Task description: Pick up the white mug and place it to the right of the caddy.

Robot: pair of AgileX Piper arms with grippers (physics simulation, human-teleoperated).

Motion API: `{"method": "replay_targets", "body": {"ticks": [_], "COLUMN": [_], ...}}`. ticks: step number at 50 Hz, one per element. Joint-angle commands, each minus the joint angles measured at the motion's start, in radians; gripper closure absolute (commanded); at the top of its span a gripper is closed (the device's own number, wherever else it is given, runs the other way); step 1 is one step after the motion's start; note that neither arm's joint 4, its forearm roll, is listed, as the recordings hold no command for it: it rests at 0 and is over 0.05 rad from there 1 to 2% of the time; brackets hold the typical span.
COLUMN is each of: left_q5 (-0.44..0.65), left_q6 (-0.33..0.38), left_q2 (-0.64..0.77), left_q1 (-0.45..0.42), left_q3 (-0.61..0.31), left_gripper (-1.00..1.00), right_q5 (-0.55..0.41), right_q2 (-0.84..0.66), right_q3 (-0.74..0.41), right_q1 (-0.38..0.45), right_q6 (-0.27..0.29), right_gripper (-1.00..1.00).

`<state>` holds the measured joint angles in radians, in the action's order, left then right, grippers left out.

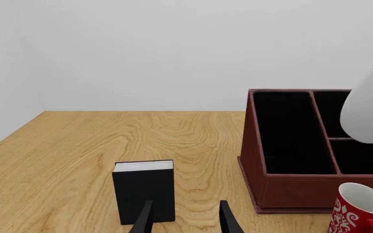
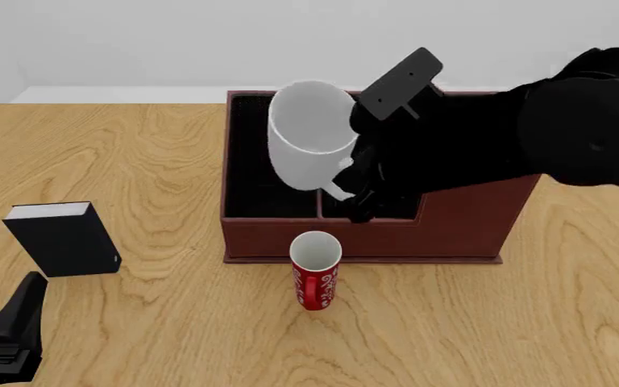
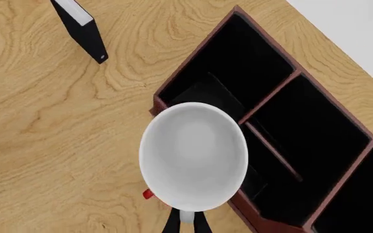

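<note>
The glossy white ceramic mug point(image 2: 312, 133) is hanging in the air above the dark red-brown leather-look caddy point(image 2: 460, 230), with the right tool point(image 3: 186, 222) pinching its handle, mostly hidden. Nearer, the left tool point(image 1: 185, 219) is sitting spread, cut off, by a small black book-like box point(image 2: 64, 238) on the wooden bench point(image 2: 159, 322).

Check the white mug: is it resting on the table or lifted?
Lifted. The white mug hangs tilted over the caddy, held at its handle by the right gripper, touching no surface.
</note>
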<state>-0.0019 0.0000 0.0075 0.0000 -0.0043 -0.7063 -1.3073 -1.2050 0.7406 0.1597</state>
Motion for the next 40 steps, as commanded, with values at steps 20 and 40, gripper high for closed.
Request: {"method": "replay_targets", "body": {"ticks": [20,40], "left_q5": [0.000,0.000], "left_q6": [0.000,0.000], "left_q2": [0.000,0.000], "left_q1": [0.000,0.000], "left_q3": [0.000,0.000], "left_gripper": [-1.00,-1.00], "right_q5": [-0.096,-0.158], "right_q2": [0.290,0.401], "right_q3": [0.122,0.149], "right_q1": [-0.195,-0.267], "right_q6": [0.054,0.061], "right_gripper": [1.00,1.00]}}
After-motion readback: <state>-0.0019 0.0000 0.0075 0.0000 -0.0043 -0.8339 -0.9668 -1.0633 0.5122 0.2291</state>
